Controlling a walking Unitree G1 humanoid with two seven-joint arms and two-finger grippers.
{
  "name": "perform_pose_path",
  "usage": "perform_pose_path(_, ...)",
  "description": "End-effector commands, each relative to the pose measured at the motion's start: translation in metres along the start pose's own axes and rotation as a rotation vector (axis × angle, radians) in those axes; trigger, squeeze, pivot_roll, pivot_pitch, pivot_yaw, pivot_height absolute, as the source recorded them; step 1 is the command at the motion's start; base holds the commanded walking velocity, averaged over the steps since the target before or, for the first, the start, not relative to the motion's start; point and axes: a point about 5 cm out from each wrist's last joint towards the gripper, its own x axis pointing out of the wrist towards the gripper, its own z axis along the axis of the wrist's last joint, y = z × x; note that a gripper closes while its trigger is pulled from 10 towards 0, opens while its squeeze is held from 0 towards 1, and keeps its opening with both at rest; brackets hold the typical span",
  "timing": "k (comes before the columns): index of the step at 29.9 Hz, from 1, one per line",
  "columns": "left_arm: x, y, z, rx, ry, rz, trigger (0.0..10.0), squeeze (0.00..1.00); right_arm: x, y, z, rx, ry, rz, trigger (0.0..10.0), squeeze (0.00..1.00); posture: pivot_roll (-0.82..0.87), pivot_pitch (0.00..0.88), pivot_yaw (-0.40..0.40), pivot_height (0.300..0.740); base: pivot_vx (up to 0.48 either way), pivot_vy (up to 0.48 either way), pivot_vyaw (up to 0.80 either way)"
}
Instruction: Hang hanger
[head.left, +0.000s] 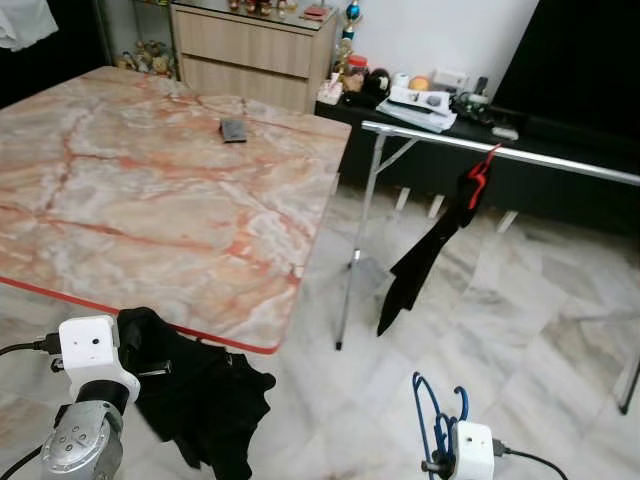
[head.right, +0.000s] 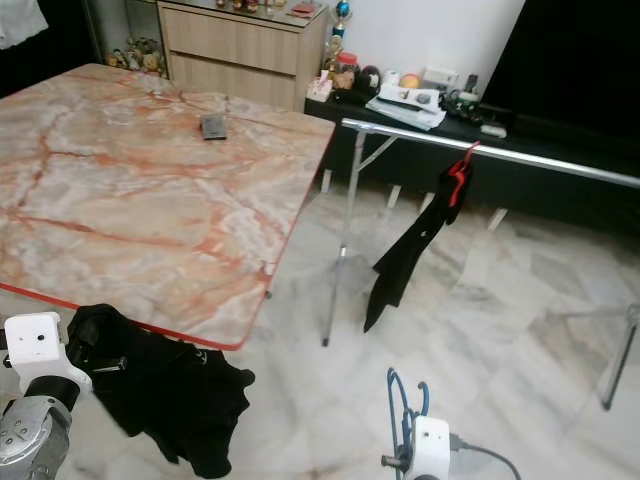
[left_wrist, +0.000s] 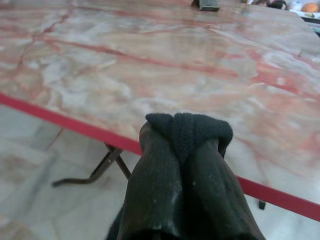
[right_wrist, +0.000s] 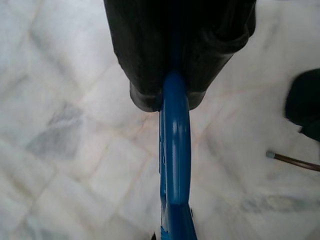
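Marble floor; left tool (left_wrist: 182, 150) clamps black garment (head.left: 200, 395), right tool (right_wrist: 172, 92) blue hanger (right_wrist: 175, 165).

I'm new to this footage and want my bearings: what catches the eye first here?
The big marble-patterned table with its red edge dominates the left. Right of it, a black garment on a red hanger dangles from a silver rail over the pale floor. Nearest the camera, the left claw is shut on a black cloth hanging past the table's corner, and the right claw is shut on a blue hanger.
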Motion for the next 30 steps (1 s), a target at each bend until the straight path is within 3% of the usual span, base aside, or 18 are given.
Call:
perform_pose_path(1, 0.003, -0.004, 0.011, -0.002, -0.048, -0.018, 10.0, 0.00, -0.002, -0.009, -0.005, 0.002, 0.013, -0.024, 10.0, 0.00, 0.18, 0.107, -0.106, 0.740, 0.000, 0.480, 0.00)
perform_pose_path(7, 0.004, -0.007, 0.016, 0.010, -0.070, -0.039, 10.0, 0.00, -0.002, -0.009, -0.005, 0.000, 0.015, -0.023, 10.0, 0.00, 0.18, 0.108, -0.108, 0.740, 0.000, 0.320, 0.00)
perform_pose_path(17, 0.009, -0.033, 0.039, 0.024, -0.141, -0.240, 10.0, 0.00, -0.003, -0.010, -0.006, 0.003, 0.016, -0.025, 10.0, 0.00, 0.19, 0.096, -0.110, 0.740, 0.000, 0.000, 0.00)
perform_pose_path(19, 0.008, -0.037, 0.045, 0.066, -0.171, -0.258, 10.0, 0.00, -0.003, -0.010, -0.007, 0.007, 0.015, -0.026, 10.0, 0.00, 0.18, 0.088, -0.107, 0.740, 0.000, 0.000, 0.00)
perform_pose_path(23, 0.013, -0.034, 0.063, 0.333, -0.255, -0.261, 10.0, 0.00, -0.003, -0.009, -0.007, 0.008, 0.017, -0.030, 10.0, 0.00, 0.20, 0.077, -0.109, 0.740, 0.000, 0.000, 0.00)
perform_pose_path(24, 0.016, -0.031, 0.067, 0.351, -0.266, -0.255, 10.0, 0.00, -0.003, -0.009, -0.007, 0.007, 0.019, -0.031, 10.0, 0.00, 0.20, 0.074, -0.108, 0.740, 0.000, 0.000, 0.00)
perform_pose_path(28, 0.019, -0.032, 0.065, 0.294, -0.235, -0.292, 10.0, 0.00, -0.003, -0.009, -0.008, 0.005, 0.022, -0.031, 10.0, 0.00, 0.20, 0.063, -0.102, 0.740, 0.000, 0.000, 0.00)
perform_pose_path(30, 0.017, -0.034, 0.059, 0.176, -0.204, -0.313, 10.0, 0.00, -0.003, -0.008, -0.008, 0.010, 0.022, -0.029, 10.0, 0.00, 0.19, 0.054, -0.097, 0.740, 0.000, 0.000, 0.00)
